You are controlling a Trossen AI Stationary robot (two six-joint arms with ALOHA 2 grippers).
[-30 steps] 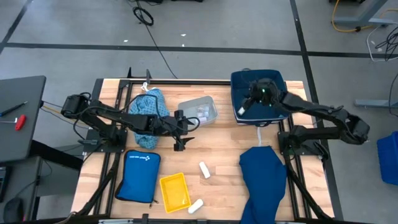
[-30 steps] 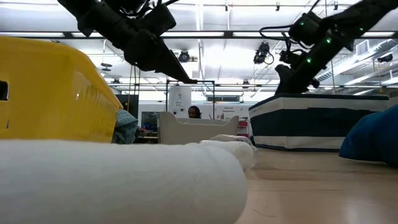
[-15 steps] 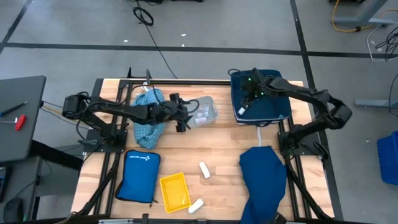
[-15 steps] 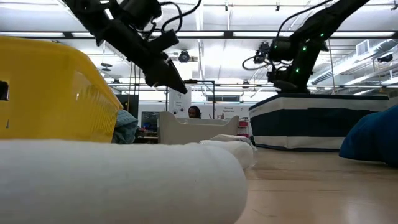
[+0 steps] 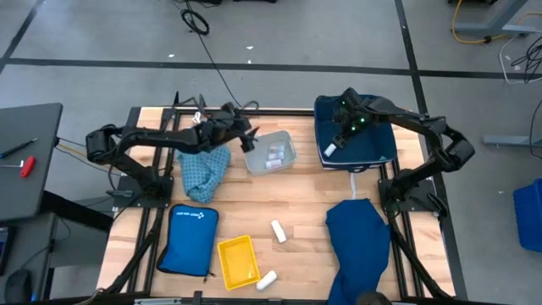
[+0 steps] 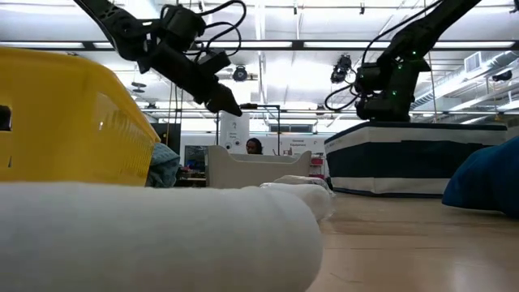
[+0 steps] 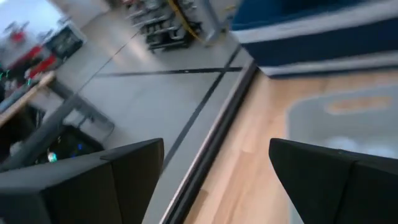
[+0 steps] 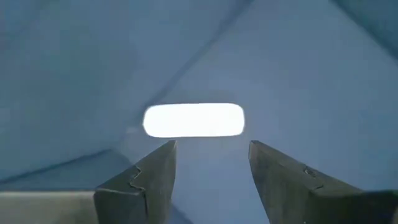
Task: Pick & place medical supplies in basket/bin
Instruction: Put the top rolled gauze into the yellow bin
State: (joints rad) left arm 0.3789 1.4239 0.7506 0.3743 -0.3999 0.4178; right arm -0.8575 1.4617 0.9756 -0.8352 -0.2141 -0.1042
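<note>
The right gripper (image 8: 208, 168) hangs inside the navy fabric bin with white-striped walls (image 5: 377, 152) at the tabletop's far right corner, its fingers parted and holding nothing. Just past the fingertips, a small white cylindrical roll (image 8: 194, 120) lies crosswise on the bin's blue floor, about to be picked up. The sound move from here is to go on down to the roll and close the fingers on it.

The left gripper (image 5: 247, 138) hovers near the far edge, between the light blue patterned cloth (image 5: 203, 165) and the shallow clear plastic tray (image 5: 271, 152), with its jaws spread wide and empty. The tray holds what look like tiny vials, too small to tell apart.

Still to be collected: a second white roll (image 5: 278, 230) near the middle of the tabletop, a third one (image 5: 266, 280) at the near edge beside the small yellow plastic basket (image 5: 238, 260), and the large navy cloth (image 5: 359, 247) draped over the near right side. The cloth is limp, so it wants a pinch at a bunched fold rather than a flat spot. The flat bright blue pouch (image 5: 190, 238) at the near left stays put.
</note>
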